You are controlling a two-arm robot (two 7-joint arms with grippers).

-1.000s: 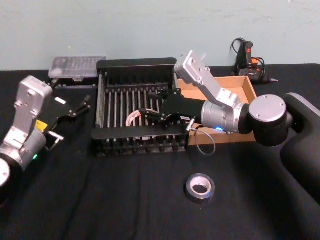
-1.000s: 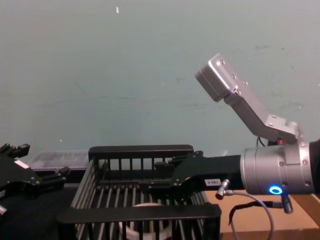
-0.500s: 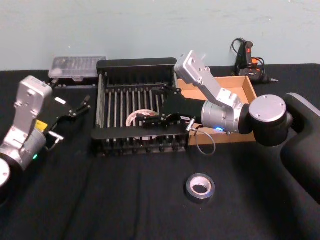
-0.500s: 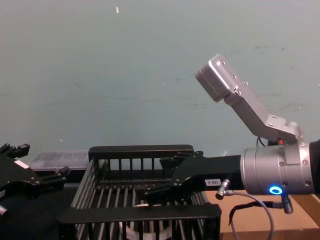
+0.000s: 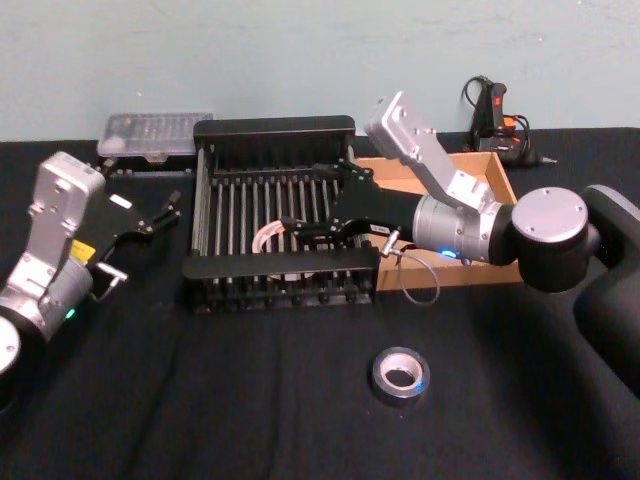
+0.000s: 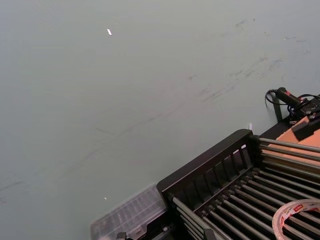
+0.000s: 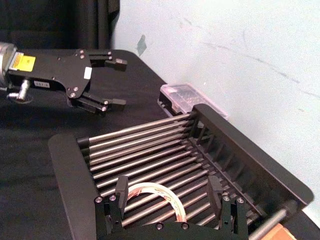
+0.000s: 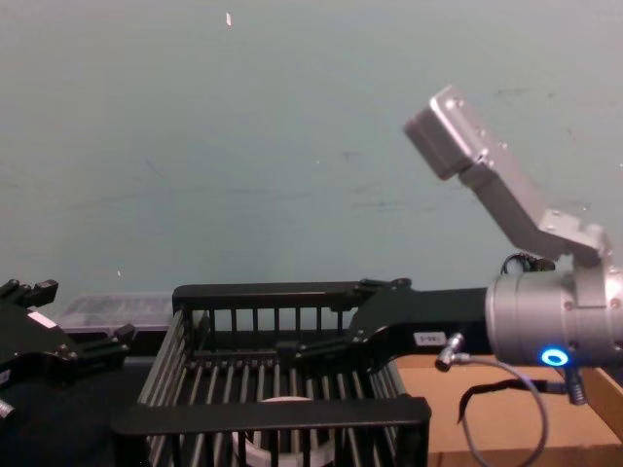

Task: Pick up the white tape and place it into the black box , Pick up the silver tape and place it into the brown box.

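White tape (image 5: 272, 236) sits mid-frame inside the black box (image 5: 272, 128); the right gripper (image 5: 312, 226) above it is spread open, empty. Next up: silver tape (image 5: 400, 373), lower right, into the brown box (image 5: 497, 180). Left gripper (image 5: 150, 213) is parked open, far left.

Black table (image 5: 250, 400): black box (image 5: 270, 128), brown box (image 5: 497, 180), silver tape (image 5: 400, 373).

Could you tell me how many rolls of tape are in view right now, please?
2. The white tape lies on the black box's floor; the silver tape lies on the table in front of the boxes.
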